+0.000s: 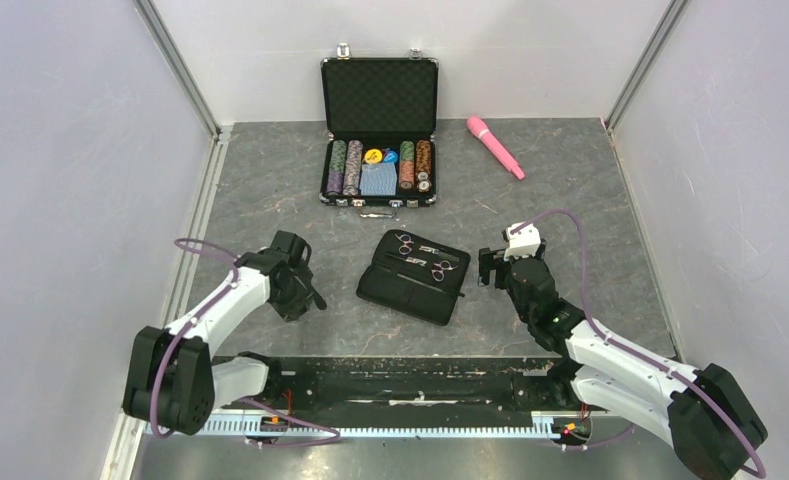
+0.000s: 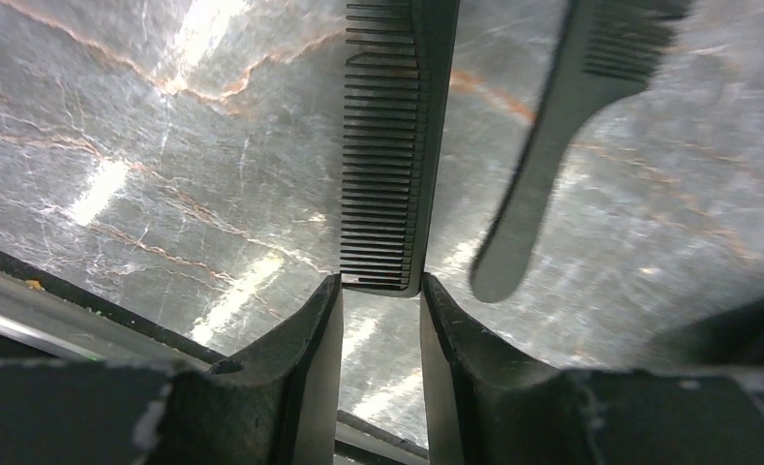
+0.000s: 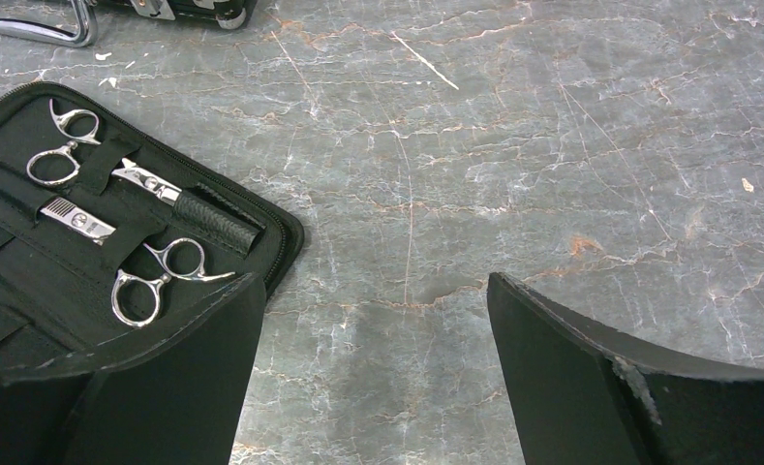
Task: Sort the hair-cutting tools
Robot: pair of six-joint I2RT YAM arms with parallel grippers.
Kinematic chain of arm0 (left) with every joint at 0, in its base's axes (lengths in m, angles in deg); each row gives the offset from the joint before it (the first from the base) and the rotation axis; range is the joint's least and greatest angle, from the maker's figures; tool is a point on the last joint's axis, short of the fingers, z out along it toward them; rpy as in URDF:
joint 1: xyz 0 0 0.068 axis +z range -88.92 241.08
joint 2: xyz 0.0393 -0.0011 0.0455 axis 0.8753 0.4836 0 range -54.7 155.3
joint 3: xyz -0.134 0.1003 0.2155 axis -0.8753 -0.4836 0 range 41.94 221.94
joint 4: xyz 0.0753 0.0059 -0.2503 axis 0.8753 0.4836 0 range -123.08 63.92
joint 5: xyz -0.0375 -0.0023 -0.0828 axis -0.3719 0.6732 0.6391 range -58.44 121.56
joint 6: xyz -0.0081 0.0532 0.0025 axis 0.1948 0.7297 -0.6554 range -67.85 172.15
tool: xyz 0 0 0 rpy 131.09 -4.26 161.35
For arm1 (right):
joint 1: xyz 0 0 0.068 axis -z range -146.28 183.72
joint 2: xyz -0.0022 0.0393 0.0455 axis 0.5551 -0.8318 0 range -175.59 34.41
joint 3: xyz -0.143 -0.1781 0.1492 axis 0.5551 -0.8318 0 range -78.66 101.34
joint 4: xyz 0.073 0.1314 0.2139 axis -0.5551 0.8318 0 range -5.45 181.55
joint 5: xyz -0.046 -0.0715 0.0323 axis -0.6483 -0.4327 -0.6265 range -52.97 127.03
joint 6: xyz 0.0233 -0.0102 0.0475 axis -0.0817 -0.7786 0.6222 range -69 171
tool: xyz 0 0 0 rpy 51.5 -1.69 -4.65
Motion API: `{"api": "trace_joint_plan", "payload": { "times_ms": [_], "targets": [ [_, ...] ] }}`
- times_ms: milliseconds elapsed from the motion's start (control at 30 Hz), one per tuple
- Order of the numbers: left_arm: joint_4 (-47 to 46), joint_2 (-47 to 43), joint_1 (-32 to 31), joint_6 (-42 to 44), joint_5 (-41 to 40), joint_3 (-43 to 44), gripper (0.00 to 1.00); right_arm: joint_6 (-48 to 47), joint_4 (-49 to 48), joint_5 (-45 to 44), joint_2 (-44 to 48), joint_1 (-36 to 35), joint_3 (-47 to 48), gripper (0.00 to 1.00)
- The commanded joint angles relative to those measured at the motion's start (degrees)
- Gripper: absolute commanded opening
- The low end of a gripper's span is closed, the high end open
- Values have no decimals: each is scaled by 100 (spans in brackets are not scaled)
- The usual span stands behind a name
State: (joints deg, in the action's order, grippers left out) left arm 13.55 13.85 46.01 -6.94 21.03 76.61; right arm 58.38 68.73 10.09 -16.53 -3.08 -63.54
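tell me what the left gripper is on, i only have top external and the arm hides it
observer: the left gripper has one end of a black comb between its fingertips, which look pressed against both its edges
operator: where's the other comb
observer: the second comb lies beside the first in the left wrist view, apart from the fingers
operator: right jaws?
observer: the right gripper is wide open over bare table, nothing between its fingers

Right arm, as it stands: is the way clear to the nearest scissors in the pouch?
Probably yes. The right tool hangs open beside the open pouch, and the scissors lie with handles exposed near its edge, with nothing in between.
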Motion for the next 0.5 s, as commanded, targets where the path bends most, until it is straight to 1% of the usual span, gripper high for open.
{"api": "trace_joint_plan", "payload": {
  "times_ms": [0,133,300,367,467],
  "targets": [
    [206,-423,30,328,-438,524,27,-82,-212,10,91,8,-17,88],
    [294,-594,15,496,-448,744,24,-96,-253,110,117,11,-17,88],
    [294,-723,-34,612,-328,887,24,-128,-280,295,143,7,18,88],
    [255,-767,-132,711,-340,955,24,-127,-316,443,138,7,27,88],
    [116,-847,-439,873,-425,1052,24,-97,-382,782,104,8,63,88]
  ]
}}
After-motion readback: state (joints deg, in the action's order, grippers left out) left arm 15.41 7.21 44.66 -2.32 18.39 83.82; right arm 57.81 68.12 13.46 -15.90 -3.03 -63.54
